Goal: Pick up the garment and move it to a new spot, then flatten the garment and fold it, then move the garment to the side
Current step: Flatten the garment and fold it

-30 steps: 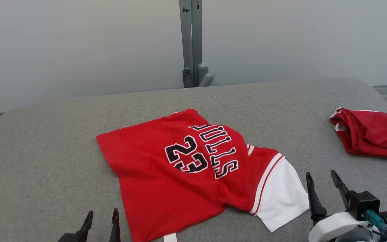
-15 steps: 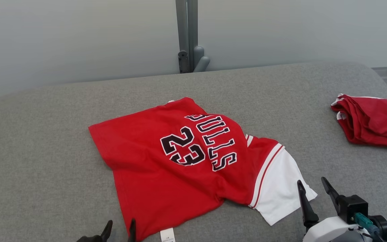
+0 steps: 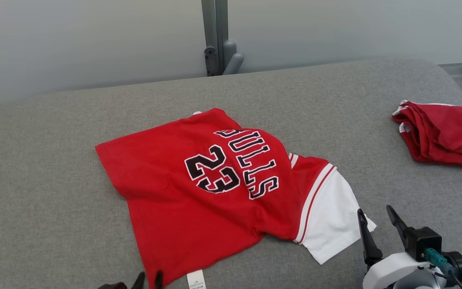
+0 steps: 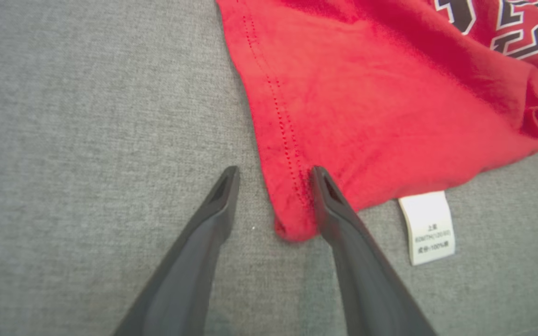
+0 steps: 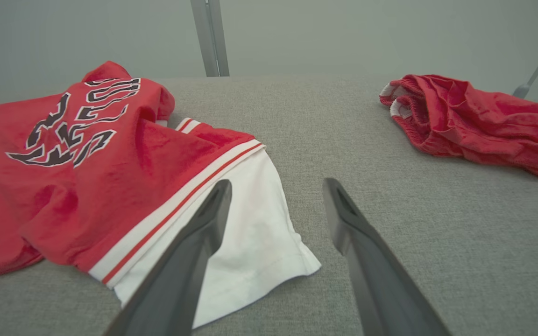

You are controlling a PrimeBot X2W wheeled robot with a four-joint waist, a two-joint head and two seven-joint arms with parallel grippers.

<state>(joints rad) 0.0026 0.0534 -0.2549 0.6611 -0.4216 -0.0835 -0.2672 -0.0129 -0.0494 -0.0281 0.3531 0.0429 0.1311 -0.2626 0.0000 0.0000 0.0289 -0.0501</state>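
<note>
Jersey (image 4: 390, 116) corner btwn left tool (image 4: 274, 172) jaws, unclamped

The garment (image 3: 167, 208) is a red jersey. It lies printed side up near the middle of the grey padded surface (image 3: 46, 233) in front of me. It is spread out but not flat: creases cross the body, and the cloth humps up beside the print. The black, white-edged lettering (image 3: 231, 166) reads "BULLS" and "23" and runs sideways to me. A white sleeve (image 3: 331, 218) with red-and-white trim points to my right. A white label (image 3: 196, 279) projects from the near hem.
</note>
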